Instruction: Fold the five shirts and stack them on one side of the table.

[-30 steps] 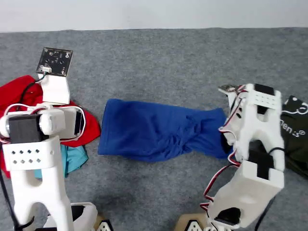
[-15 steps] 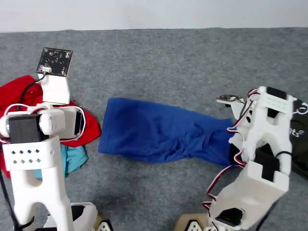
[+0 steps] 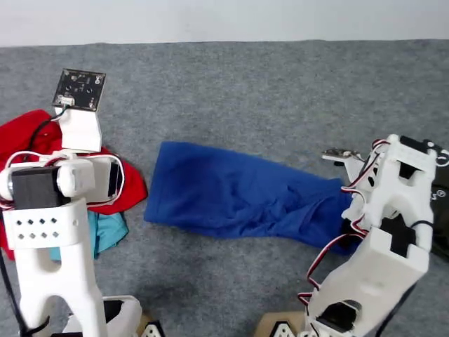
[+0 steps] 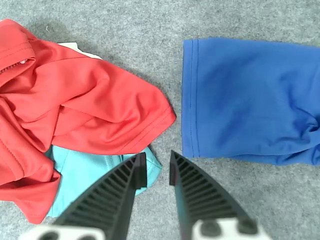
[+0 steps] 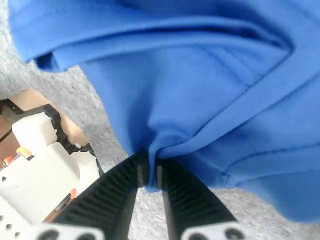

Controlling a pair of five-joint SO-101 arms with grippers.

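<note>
My right gripper [image 5: 148,171], clamped on the crumpled blue cotton shirt [image 3: 231,193] at four o'clock on the grey felt surface [image 3: 245,84], should pull low and evenly to flatten wrinkles. My left gripper [image 4: 156,158] hangs slightly apart, empty.

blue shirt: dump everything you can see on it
The blue shirt is plain solid blue, a soft knit by its look, lying lengthwise across the middle of the grey table. The end nearer the left arm lies flat, with a stitched hem along its edge. Toward the right arm it narrows into creases and folds. There the right gripper has its jaws shut on a pinched ridge of fabric. A strip of bare table separates it from the red shirt.
</note>
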